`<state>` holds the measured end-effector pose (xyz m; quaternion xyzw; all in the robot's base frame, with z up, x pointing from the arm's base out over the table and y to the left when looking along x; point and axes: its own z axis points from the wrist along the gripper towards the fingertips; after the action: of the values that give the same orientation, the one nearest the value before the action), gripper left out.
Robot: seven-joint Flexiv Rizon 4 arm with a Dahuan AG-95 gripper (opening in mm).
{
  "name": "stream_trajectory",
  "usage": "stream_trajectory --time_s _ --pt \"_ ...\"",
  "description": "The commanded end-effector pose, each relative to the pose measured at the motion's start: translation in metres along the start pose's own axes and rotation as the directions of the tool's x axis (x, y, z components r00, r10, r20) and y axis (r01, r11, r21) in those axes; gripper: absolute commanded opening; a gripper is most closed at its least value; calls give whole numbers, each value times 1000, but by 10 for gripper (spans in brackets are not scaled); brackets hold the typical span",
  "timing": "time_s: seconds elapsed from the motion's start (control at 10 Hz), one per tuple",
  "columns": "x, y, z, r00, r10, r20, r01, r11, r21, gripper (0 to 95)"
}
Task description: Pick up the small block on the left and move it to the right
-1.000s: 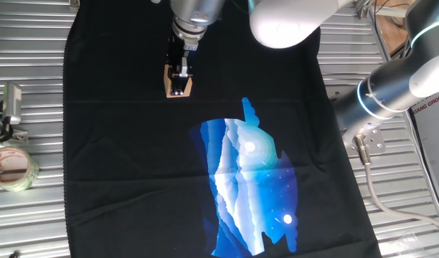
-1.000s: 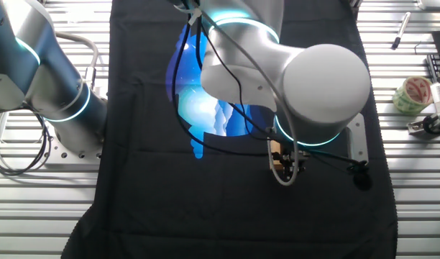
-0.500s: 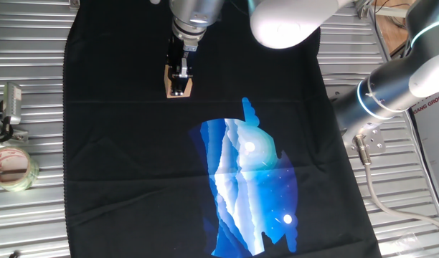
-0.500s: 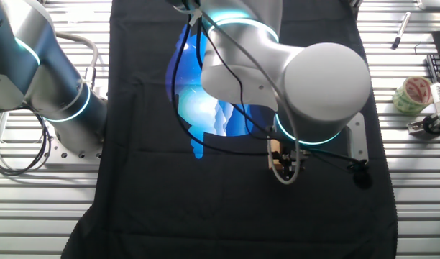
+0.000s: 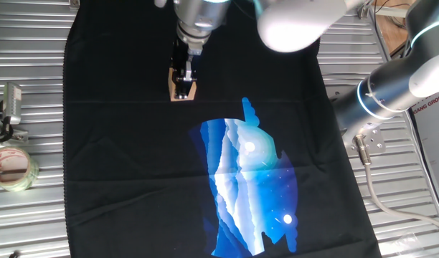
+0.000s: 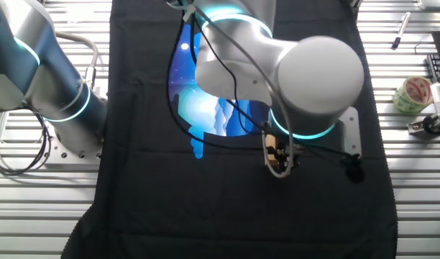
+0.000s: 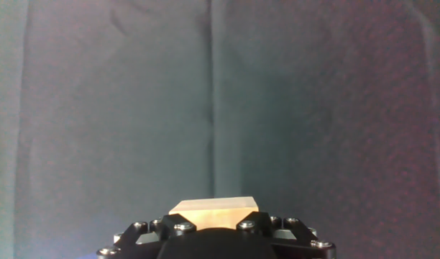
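Note:
The small block (image 5: 183, 92), a light tan wooden cube, sits between the fingers of my gripper (image 5: 183, 83) near the far left of the black cloth (image 5: 119, 158). The gripper is shut on the block. I cannot tell whether the block rests on the cloth or hangs just above it. In the other fixed view the block (image 6: 275, 154) shows only as a sliver under the big white wrist, in the gripper (image 6: 277, 160). In the hand view the block's top edge (image 7: 213, 207) shows just above the gripper body (image 7: 213, 229), with plain dark cloth ahead.
The cloth carries a blue printed picture (image 5: 252, 186) to the right of the block. A roll of clear tape (image 5: 11, 168) and a metal clamp (image 5: 10, 106) lie off the cloth on the slatted table. A second arm's base (image 5: 392, 89) stands at the right edge.
My gripper has shifted a little to the right with the block in it, away from its earlier spot over the cloth.

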<state>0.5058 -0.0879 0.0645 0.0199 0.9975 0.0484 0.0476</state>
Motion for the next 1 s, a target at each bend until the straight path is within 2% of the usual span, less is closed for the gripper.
stream_trajectory --time_s 0.1,0.5,1.0 --pt "6 11 2 1000 20 11 -20 1000 20 0" --pt "14 33 -1 998 62 18 -62 997 47 0" --pt "23 50 -4 996 92 18 -93 993 69 0"
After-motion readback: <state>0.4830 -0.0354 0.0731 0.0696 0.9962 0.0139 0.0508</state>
